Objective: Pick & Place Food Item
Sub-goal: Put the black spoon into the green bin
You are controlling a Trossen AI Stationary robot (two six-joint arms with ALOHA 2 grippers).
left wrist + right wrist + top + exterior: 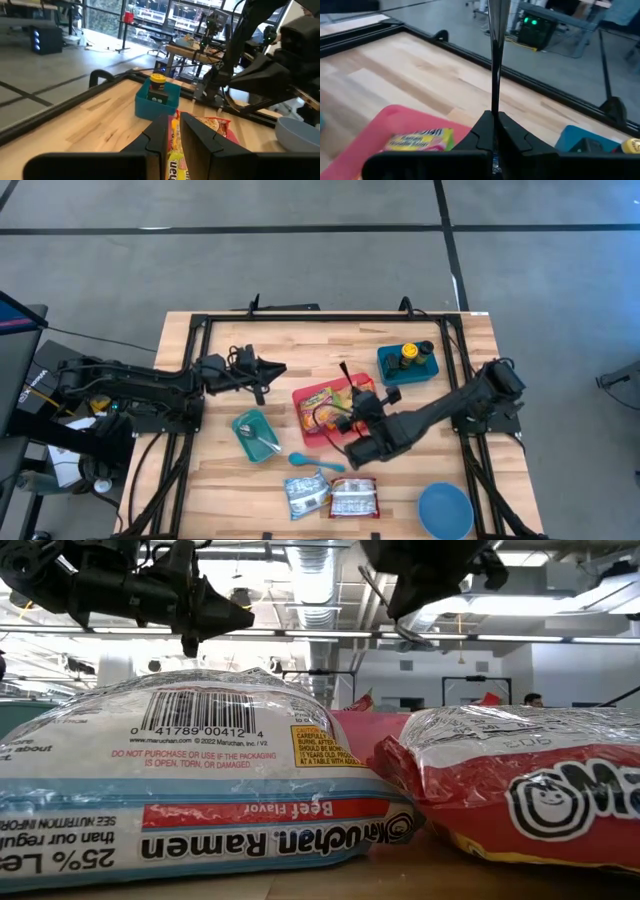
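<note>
In the high view, the right gripper (345,370) is held over the centre of the pale wooden slatted worktop (225,480), its jaws pressed together on a thin dark flat utensil (495,55) that stands upright between them in the right wrist view; what kind of utensil it is cannot be told. It is judged to be kept poised above the red rectangular plastic tray (308,432) so that food can be worked there. The tray, at the frame's centre, carries a colourful food packet (318,402), the likely task item, lying flat in the tray's left part. The left gripper (277,368) is held left of centre, off the tray's upper left corner, apparently waiting; its jaws stand nearly together with only a narrow gap and nothing is seen between them. A small teal square container (252,437) at lower left of centre holds a metal spoon (266,443), with a light blue plastic spoon (313,463) lying just to its right on the worktop. A blue rectangular bin (422,367) at upper right holds a yellow-capped bottle (408,353) and another dark item. Two ramen packets (331,496) lie side by side at the lower centre, and a round blue bowl (444,510) is seen at lower right, seemingly with nothing in it.
</note>
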